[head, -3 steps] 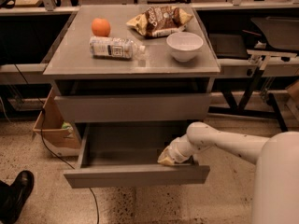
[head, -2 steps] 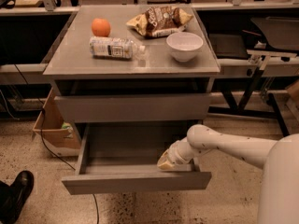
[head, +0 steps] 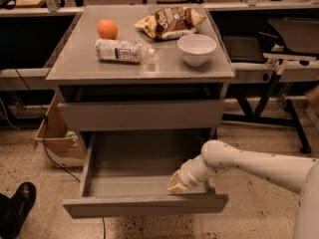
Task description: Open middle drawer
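The middle drawer [head: 144, 205] is pulled out of the grey cabinet, showing its bare grey box interior. My gripper [head: 175, 185] is at the end of the white arm [head: 249, 163] that reaches in from the right. It sits inside the drawer at the right, against the inner side of the front panel. The closed grey drawer front [head: 142, 114] is just above. Any drawer below is hidden by the open one.
On the cabinet top lie an orange [head: 107, 29], a water bottle [head: 122, 50] on its side, a chip bag [head: 169, 21] and a white bowl [head: 197, 49]. A cardboard box [head: 55, 138] stands left of the cabinet. A black shoe [head: 17, 203] is at the lower left. Table legs [head: 269, 93] stand at the right.
The middle drawer has slid further out toward the camera. My gripper has moved with it, staying against the front panel.
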Controlling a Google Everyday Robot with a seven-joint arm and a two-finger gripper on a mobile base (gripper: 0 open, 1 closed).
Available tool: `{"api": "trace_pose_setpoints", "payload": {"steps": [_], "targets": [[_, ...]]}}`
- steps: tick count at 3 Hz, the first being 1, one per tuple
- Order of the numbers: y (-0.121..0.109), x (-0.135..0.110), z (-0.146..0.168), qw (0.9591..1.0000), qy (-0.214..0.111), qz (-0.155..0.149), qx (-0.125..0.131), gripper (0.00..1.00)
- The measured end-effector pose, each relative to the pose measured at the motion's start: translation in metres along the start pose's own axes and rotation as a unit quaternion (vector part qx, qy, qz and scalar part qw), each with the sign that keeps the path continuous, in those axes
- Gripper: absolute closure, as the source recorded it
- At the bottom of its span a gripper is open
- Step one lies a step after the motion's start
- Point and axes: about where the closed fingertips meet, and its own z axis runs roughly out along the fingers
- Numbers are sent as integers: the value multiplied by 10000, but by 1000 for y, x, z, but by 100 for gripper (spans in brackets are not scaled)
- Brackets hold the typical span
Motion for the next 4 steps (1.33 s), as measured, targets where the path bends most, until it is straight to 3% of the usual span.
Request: {"api": "trace_pose_setpoints", "payload": {"steps": [1, 3, 4], "targets": [[2, -1, -4, 10000, -88, -2, -7, 100], [-22, -4, -81, 9941, -641, 22, 873, 100], [-26, -2, -130, 9892, -711, -60, 1283, 100]]}}
